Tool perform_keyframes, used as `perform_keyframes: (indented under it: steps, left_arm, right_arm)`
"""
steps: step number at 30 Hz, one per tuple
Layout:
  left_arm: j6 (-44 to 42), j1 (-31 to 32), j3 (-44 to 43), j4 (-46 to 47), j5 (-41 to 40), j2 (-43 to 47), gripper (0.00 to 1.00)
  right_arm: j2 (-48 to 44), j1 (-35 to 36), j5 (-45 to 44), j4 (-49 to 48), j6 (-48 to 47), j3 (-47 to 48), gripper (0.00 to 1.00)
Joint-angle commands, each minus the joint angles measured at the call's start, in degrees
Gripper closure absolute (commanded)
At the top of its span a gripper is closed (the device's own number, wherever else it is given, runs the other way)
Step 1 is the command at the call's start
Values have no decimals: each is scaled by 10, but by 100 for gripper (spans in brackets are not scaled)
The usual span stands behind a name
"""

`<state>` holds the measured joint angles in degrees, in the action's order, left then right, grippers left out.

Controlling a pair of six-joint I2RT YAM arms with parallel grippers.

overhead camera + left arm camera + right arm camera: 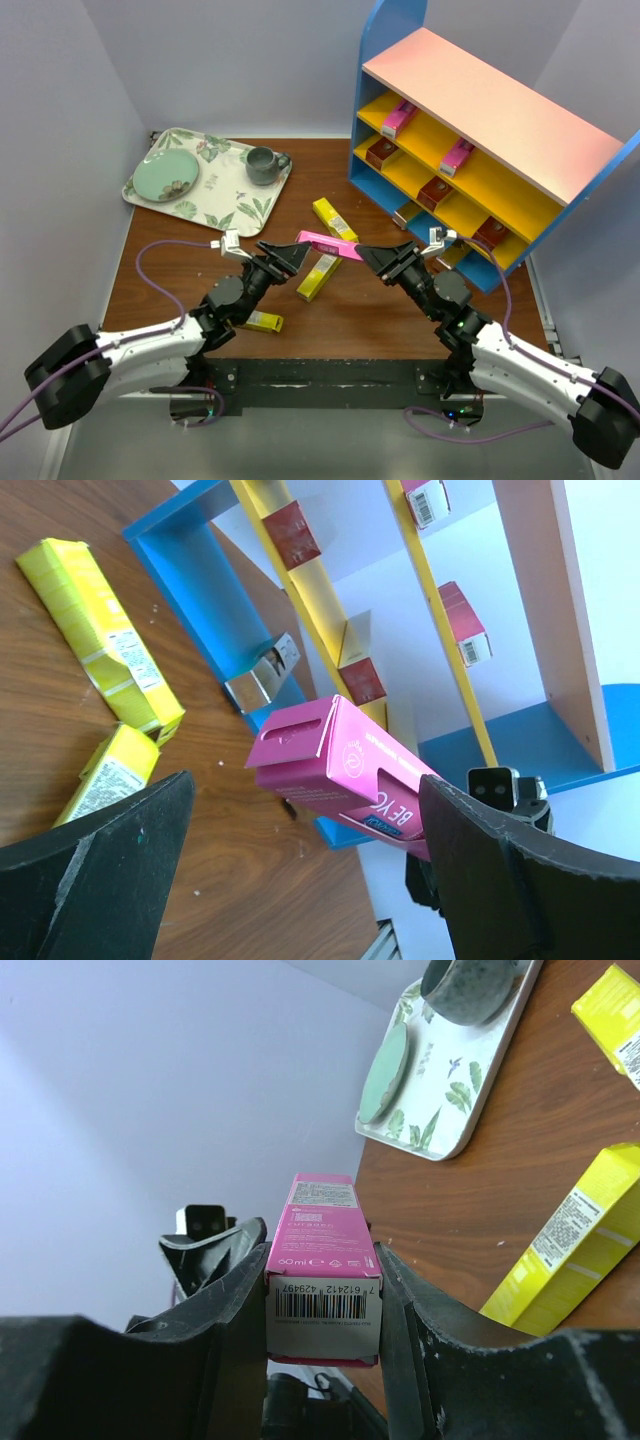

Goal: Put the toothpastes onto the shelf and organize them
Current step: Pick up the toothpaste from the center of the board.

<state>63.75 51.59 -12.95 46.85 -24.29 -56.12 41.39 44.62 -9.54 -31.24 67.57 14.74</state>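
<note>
Reaching inward above the table (345, 322), the right pincer (365, 255) clamps the pink toothpaste (328, 244) while the left pincer (292, 255) gapes wide.

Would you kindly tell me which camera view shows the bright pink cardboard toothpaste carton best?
Left wrist: the bright pink carton shows its long side and printing. Right wrist shows mainly its barcode end; top external shows it small.

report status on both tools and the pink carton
Left tool open. Right tool shut on pink carton, midair. Yellow cartons lie below, not blocking shelf.

Overhead rear view, opposed wrist close-ups, pink toothpaste (340, 765) shared
</note>
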Motion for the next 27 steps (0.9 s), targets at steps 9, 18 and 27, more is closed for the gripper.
perform_keyframes:
  steps: [9,18,27]
  left_arm:
    - [-22,7,-22,219,-44,-103,6]
    - [-24,7,-40,248,-40,-133,31]
    - [-24,6,-37,276,-65,-127,59]
  right_arm:
    - [16,2,5,-69,60,-3,100]
    - [49,2,31,-100,70,-7,98]
    - [81,3,79,-89,67,-3,80]
